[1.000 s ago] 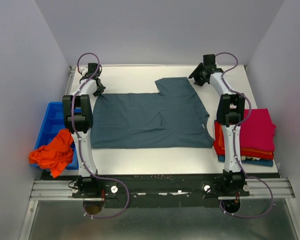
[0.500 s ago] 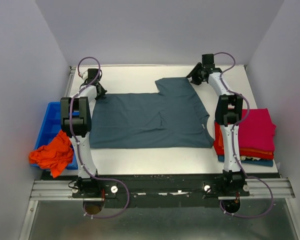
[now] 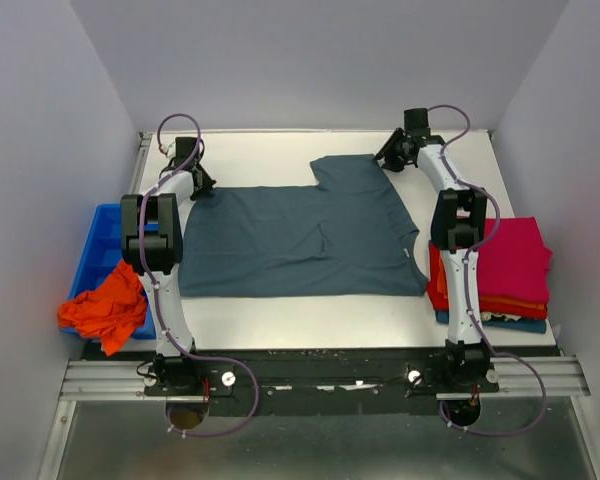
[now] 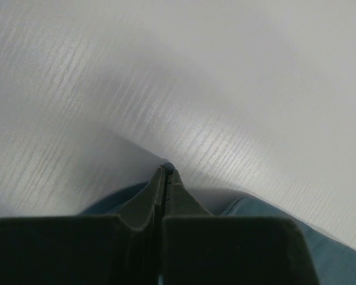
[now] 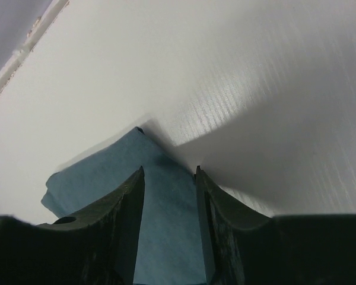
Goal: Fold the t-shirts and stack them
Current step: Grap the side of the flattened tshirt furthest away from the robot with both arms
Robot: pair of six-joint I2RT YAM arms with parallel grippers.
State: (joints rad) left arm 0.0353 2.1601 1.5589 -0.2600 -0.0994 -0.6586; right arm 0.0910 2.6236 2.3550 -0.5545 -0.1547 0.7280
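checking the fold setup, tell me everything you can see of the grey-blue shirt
The grey-blue t-shirt is soft plain cloth, spread nearly flat across the middle of the white table, with a crease near its centre and one sleeve jutting toward the far edge. Its far left corner is pinched in the shut fingers of the left gripper. The sleeve's far corner lies between the open fingers of the right gripper.

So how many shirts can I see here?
5: a grey-blue shirt spread mid-table, an orange shirt crumpled on the blue bin at left, and a pink shirt, red shirt and teal layer stacked at right. More may be hidden there.
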